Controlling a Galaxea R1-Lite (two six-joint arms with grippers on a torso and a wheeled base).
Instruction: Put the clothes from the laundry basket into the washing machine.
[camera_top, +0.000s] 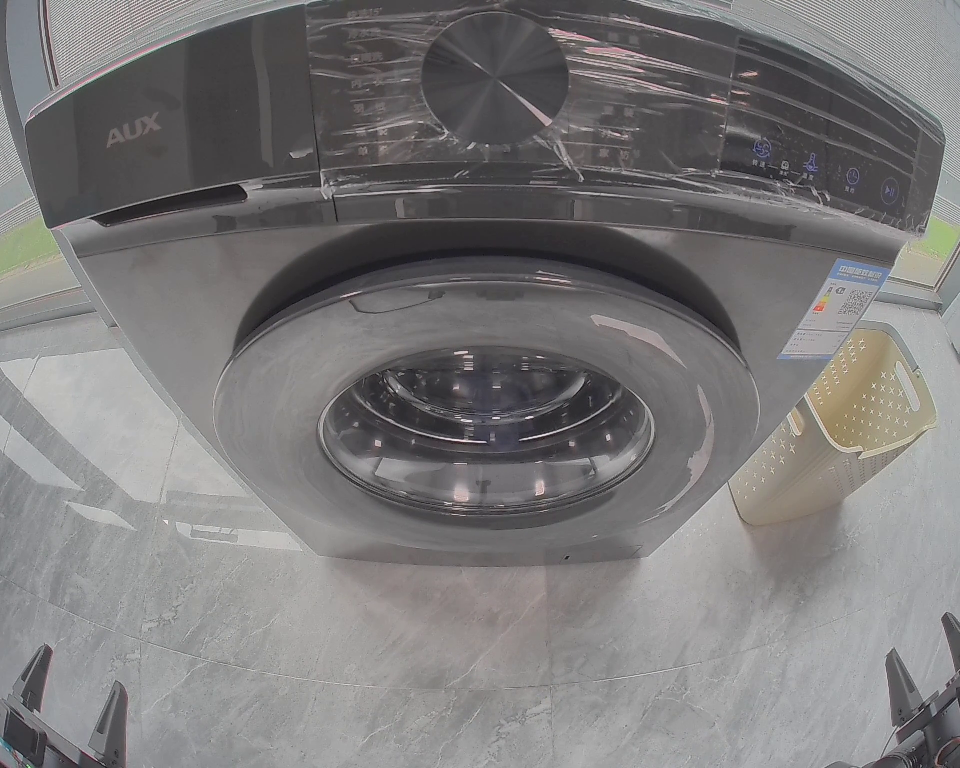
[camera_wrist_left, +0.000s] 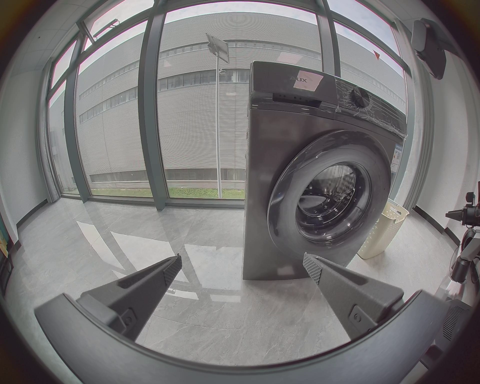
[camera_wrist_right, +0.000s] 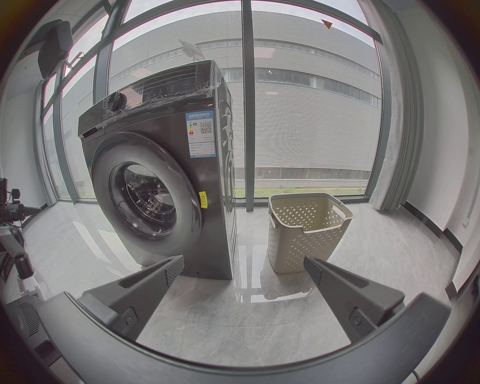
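the washer (camera_top: 200, 300) stands on the grey floor (camera_top: 480, 640), its round door (camera_top: 300, 400) shut. the cream basket (camera_wrist_right: 305, 235) sits upright on the floor just beside the washer, on its right; i cannot tell if clothes lie inside. the left gripper (camera_wrist_left: 241, 260) and right gripper (camera_wrist_right: 242, 260) hang low before the washer, well apart from it, both released with fingers spread, holding nothing.

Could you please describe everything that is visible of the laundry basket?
The laundry basket is cream-coloured and looks like plastic, squarish with rounded corners. Its walls are pierced with many small holes, and a handle slot is cut near the rim. It stands upright on the grey floor, to the right of the washing machine, with a gap between them. No clothes show above the rim; its bottom is hidden.
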